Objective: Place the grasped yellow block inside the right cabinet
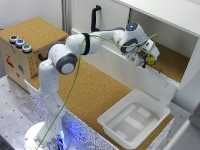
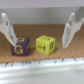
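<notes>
Bright, even light across the exterior view, soft and low-res throughout; inside the right cabinet [image 1: 172, 62] the floor falls into shade. Wrist view's blurry, the fingers [image 2: 7, 27] smeared, the yellow block [image 2: 45, 44] casting a short shadow

Tool [image 2: 39, 30] wide open, arm outstretched

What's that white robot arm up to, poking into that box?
The arm has reached its claw into the right cabinet, a white box with a cork floor. In the wrist view the yellow block sits on the cork between the claw's fingers, which stand spread apart and clear of it. A purple block sits just beside it. A white tray waits on the counter outside.
</notes>
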